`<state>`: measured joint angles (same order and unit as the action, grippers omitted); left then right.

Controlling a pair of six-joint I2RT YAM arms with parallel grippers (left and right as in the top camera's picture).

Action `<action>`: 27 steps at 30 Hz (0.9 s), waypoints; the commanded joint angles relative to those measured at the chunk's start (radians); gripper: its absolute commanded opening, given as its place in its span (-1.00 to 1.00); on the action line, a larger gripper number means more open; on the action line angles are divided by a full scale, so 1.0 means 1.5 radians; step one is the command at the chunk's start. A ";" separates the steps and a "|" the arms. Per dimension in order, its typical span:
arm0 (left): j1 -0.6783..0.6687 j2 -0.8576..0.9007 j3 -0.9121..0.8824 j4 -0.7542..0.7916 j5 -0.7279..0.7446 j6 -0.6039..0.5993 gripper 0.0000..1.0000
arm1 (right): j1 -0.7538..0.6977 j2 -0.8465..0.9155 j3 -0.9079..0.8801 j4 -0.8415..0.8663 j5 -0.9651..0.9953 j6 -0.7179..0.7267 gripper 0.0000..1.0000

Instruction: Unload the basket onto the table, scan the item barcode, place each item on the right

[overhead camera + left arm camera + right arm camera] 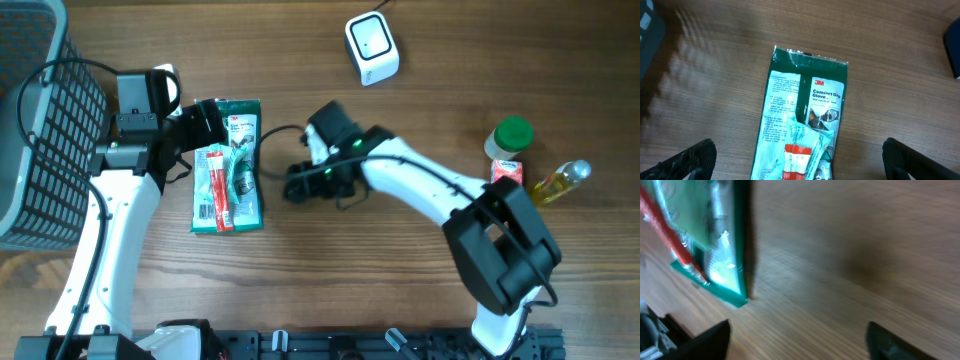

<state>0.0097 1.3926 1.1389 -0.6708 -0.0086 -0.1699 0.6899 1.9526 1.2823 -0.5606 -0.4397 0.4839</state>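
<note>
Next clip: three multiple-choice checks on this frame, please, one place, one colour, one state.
1. The scanner stands: A) on the pack B) on the table, apart from the pack C) under the pack.
2. The pack is mostly: A) green B) blue C) yellow.
3. The right fingers are: A) open, empty B) shut on the pack C) shut on the scanner.
B: overhead, it stands alone near the far edge. A: green wrapper in all views. A: wrist view shows them apart, bare table between.
</note>
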 commanded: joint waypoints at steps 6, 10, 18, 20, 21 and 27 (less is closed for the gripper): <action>0.004 -0.007 0.007 0.002 0.010 0.003 1.00 | 0.088 0.005 -0.012 0.027 0.138 0.079 0.99; 0.004 -0.007 0.007 -0.011 0.096 -0.021 1.00 | 0.082 0.005 -0.014 0.018 0.136 0.131 1.00; 0.004 -0.006 0.001 -0.129 0.047 -0.101 1.00 | -0.020 0.005 -0.033 -0.060 0.196 0.115 0.99; 0.004 -0.002 -0.013 -0.155 0.037 -0.102 0.83 | -0.035 0.005 -0.056 -0.042 0.196 0.115 0.99; 0.004 0.001 -0.021 -0.155 0.031 -0.102 0.64 | -0.036 0.005 -0.067 -0.030 0.196 0.115 0.99; 0.003 0.020 -0.114 -0.078 0.032 -0.104 -0.49 | -0.036 0.005 -0.119 0.037 0.226 0.116 0.99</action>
<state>0.0097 1.3972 1.0439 -0.8387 0.0502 -0.3122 0.6369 1.9102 1.1671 -0.5190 -0.1581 0.6579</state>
